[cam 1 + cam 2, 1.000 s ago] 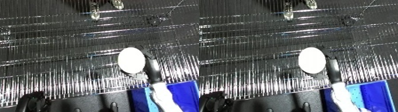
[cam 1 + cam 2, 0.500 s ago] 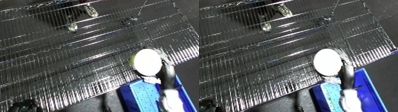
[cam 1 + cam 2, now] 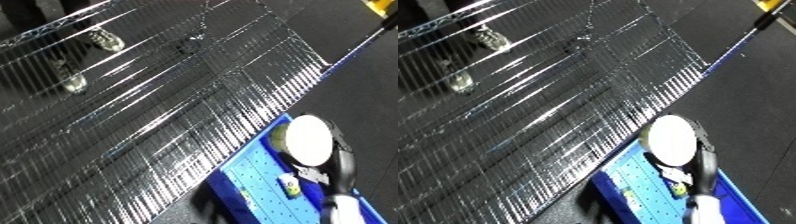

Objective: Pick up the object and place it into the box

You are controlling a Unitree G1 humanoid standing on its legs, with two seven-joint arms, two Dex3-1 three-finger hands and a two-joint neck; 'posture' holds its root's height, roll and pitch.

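My right hand (image 3: 341, 156) is curled round a white oval object (image 3: 309, 140) and holds it above the far end of the blue bin (image 3: 258, 181). The bin sits at the lower right, beside the edge of the wire shelf (image 3: 160, 100). Its perforated floor holds a small white and yellow item (image 3: 290, 183). In the right eye view the same white object (image 3: 670, 139) hangs over the bin's far corner (image 3: 631, 167). My white forearm (image 3: 345, 212) comes in from the bottom right. My left hand shows in neither view.
A chrome wire shelf fills the left and middle, with a person's two shoes seen through it. Dark floor (image 3: 355, 85) lies to the right, and a yellow shape (image 3: 384, 6) sits at the top right corner.
The camera has swung right and tilted, so the shelf now runs diagonally. My right hand has carried the white object off the shelf to above the blue bin.
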